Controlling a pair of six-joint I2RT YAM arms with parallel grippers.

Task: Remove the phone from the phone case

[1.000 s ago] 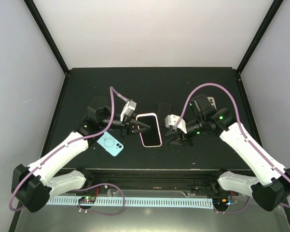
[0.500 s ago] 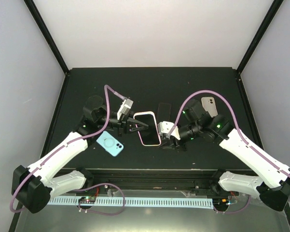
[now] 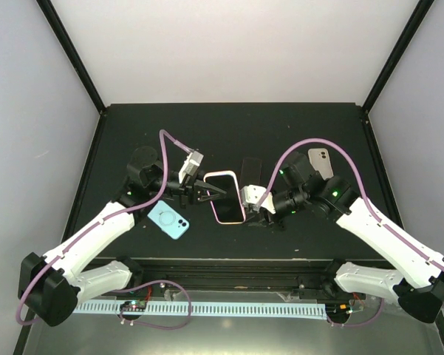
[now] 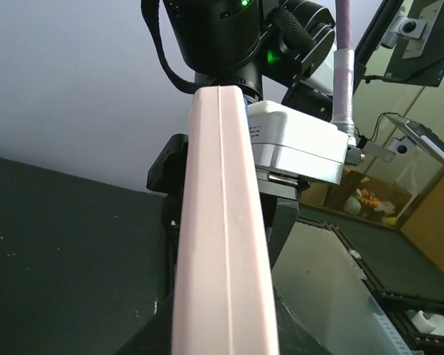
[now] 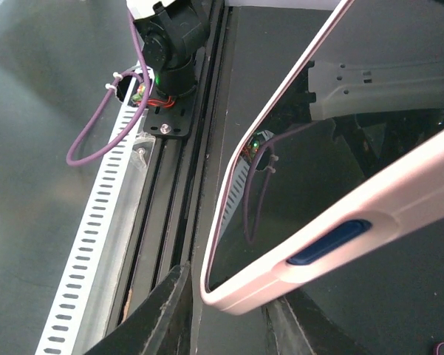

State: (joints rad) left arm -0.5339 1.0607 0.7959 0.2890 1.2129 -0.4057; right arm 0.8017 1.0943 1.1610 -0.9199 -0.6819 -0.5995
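The black table (image 3: 133, 126) has three loose things lying flat on it. A light-blue phone (image 3: 167, 220) lies back-up toward the left front. A small dark slab (image 3: 251, 166) lies mid-table, and a beige phone (image 3: 320, 161) to the right, also back-up.

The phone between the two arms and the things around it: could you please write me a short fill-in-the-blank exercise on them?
1. The phone in the middle wears a ____ case.
2. The gripper shut on its edge is the ____ one.
3. The second phone, flat on the table, is light ____.
4. The beige phone lies toward the robot's ____.
Missing words: pink; left; blue; right.
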